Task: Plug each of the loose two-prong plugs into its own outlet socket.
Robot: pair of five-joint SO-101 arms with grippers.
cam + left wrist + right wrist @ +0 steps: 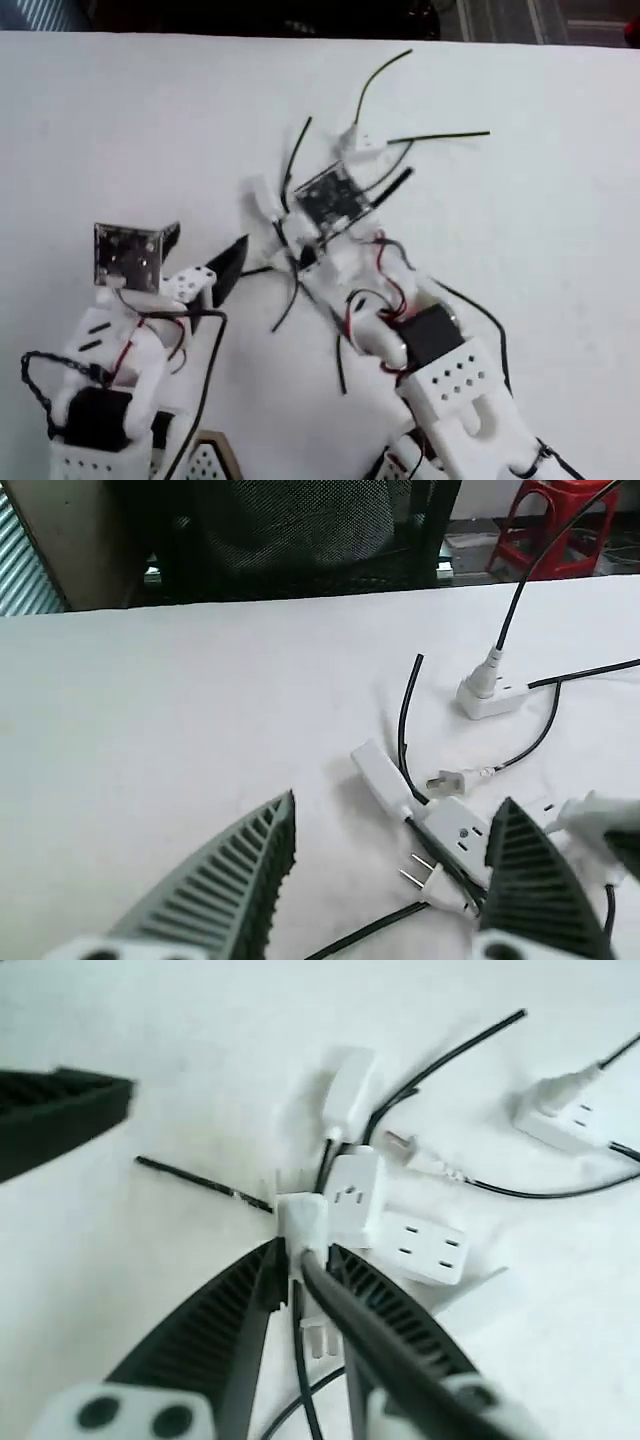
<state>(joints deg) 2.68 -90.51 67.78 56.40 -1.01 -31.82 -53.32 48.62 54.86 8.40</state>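
My right gripper (300, 1250) is shut on a white two-prong plug (300, 1218), held right against a white outlet block (352, 1195). A second outlet block (425, 1247) lies beside it. Another plug (318, 1338) rests on the table under the right fingers. A small loose plug (445, 780) on a black cord lies between the blocks. A far outlet (490, 695) has a plug seated in it. My left gripper (398, 805) stands open, low over the table, facing the cluster from the left. From above, the right gripper (300, 250) sits mid-table and the left gripper (212, 238) to its left.
A long white socket piece (380, 773) lies beside the cluster, and black cords (295, 160) spread around it. The white table (120, 120) stretches bare to the left and back. A red stool (560, 520) and dark furniture stand beyond the far edge.
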